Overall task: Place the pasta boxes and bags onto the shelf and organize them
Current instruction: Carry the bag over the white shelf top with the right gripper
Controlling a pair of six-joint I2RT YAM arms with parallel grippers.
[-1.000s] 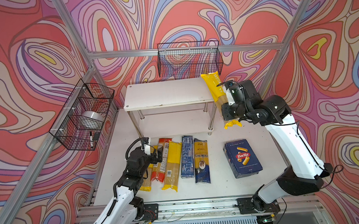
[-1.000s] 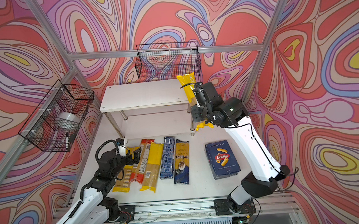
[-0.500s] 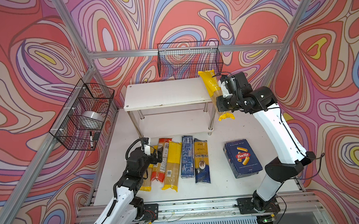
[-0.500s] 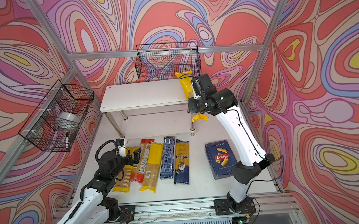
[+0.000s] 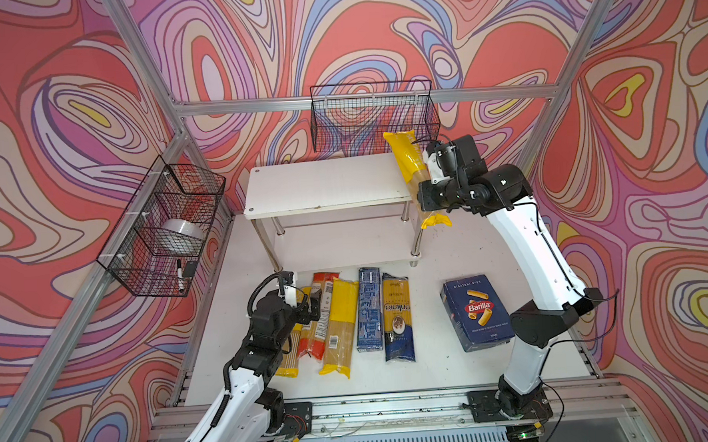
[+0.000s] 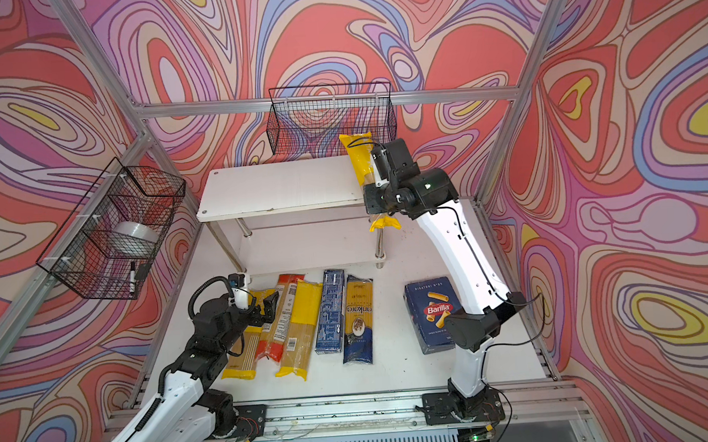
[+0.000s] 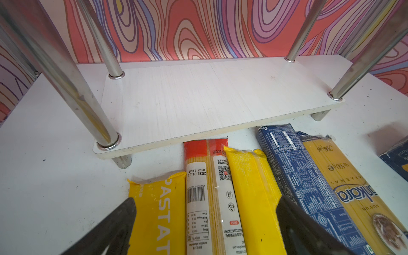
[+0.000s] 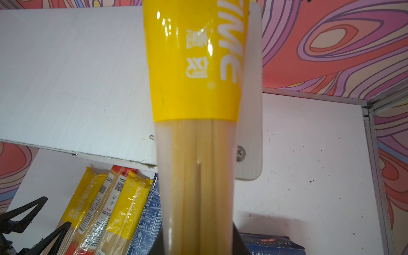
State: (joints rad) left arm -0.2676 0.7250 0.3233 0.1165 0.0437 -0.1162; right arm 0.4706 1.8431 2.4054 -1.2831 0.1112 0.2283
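Observation:
My right gripper (image 5: 425,193) is shut on a yellow-and-clear spaghetti bag (image 5: 407,161), held tilted over the right end of the white shelf (image 5: 321,182). In the right wrist view the bag (image 8: 194,66) crosses the shelf top (image 8: 66,77). On the table before the shelf lie a yellow bag (image 5: 286,358), a red-ended bag (image 5: 317,315), another yellow bag (image 5: 341,322), a narrow blue box (image 5: 369,308), the ankara bag (image 5: 398,315) and the Barilla box (image 5: 475,311). Above the left bags my left gripper (image 7: 205,212) hangs open, holding nothing.
A black wire basket (image 5: 374,117) hangs on the back wall just behind the held bag's top end. Another wire basket (image 5: 165,223) on the left wall holds a tape roll and a marker. Chrome legs (image 7: 66,84) frame the shelf's lower tier (image 7: 198,92).
The right arm has carried the yellow bag a little left and farther back, over the shelf's right end. The left arm has not moved.

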